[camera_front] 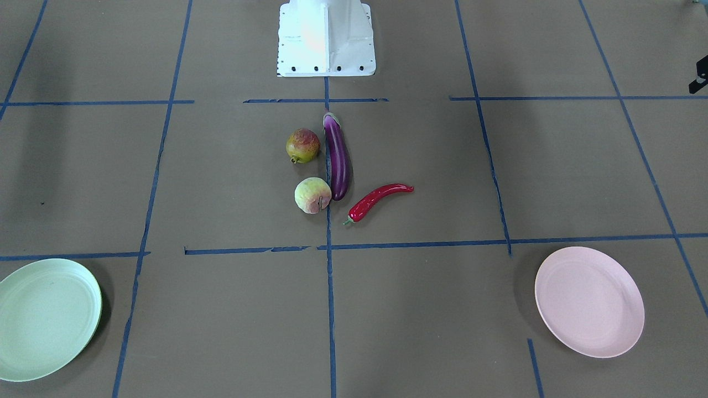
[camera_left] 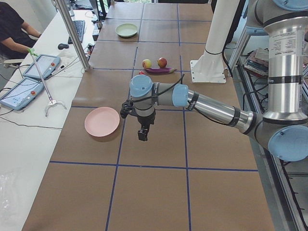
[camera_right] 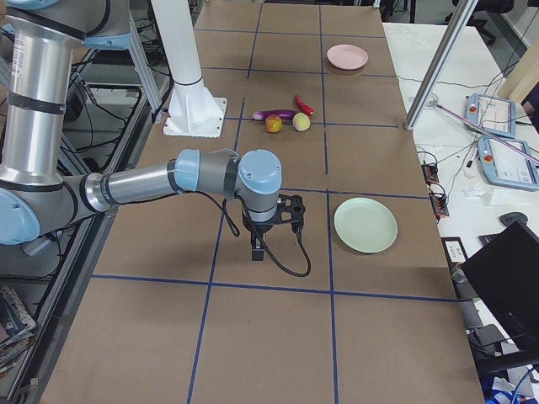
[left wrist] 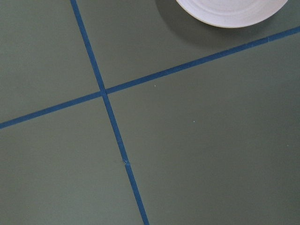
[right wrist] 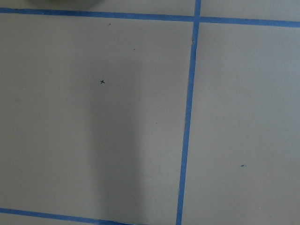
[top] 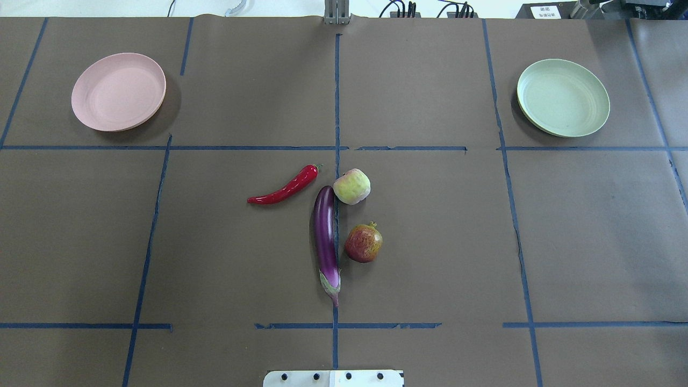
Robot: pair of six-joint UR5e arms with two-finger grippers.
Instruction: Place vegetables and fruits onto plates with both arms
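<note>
The purple eggplant (camera_front: 338, 157) (top: 325, 236), red chili (camera_front: 379, 200) (top: 285, 188), peach (camera_front: 312, 194) (top: 351, 186) and mottled red-green fruit (camera_front: 302, 145) (top: 363, 243) lie close together at the table's middle. The pink plate (top: 118, 91) (camera_left: 102, 121) and the mint green plate (top: 563, 97) (camera_right: 365, 225) lie empty at opposite far corners. My left gripper (camera_left: 143, 134) hangs over bare table beside the pink plate. My right gripper (camera_right: 257, 250) hangs over bare table beside the green plate. I cannot tell whether either is open or shut. The wrist views show no fingers.
The white base block (camera_front: 326, 38) stands behind the produce. Blue tape lines cross the brown table cover. A side bench with tablets (camera_left: 41, 65), a metal post (camera_left: 72, 33) and a seated operator (camera_left: 12, 29) runs along the far side.
</note>
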